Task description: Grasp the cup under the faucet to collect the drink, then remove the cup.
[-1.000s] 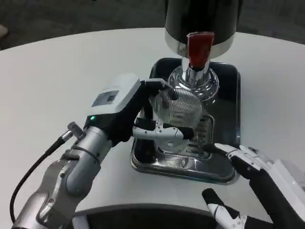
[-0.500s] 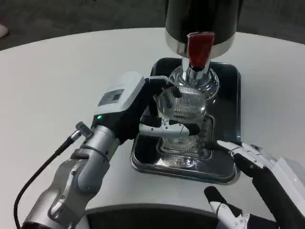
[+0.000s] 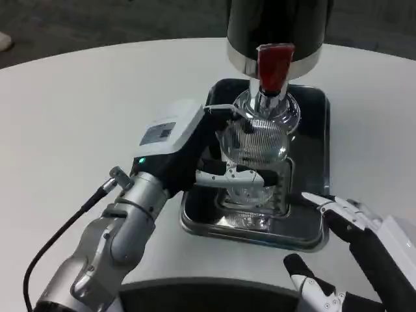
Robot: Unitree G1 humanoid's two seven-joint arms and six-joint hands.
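My left hand (image 3: 214, 156) grips the cup (image 3: 255, 153), a clear ribbed glass, from its left side, with one finger over the top edge and another wrapped across the lower front of the wall. The cup sits directly beneath the faucet (image 3: 272, 97), whose red lever (image 3: 273, 65) projects from the dark dispenser body (image 3: 278, 29) above. The mouth of the cup appears tilted toward the spout rather than level, though glare on the glass makes the exact angle hard to judge. The cup is held over the slotted grate (image 3: 279, 195) of the steel drip tray (image 3: 224, 224), which rests on the white table (image 3: 84, 110). My right hand (image 3: 354, 260) waits low at the near right corner of the tray, fingers spread and holding nothing, clear of the lever. Risks from this position: if the rim is not centred under the spout, the drink runs down the outside wall into the tray. If the tilt stays steep as the level rises, liquid spills over the lower lip. A wet ribbed wall may slip in my grasp on withdrawal. Lifting too high knocks the rim against the faucet.
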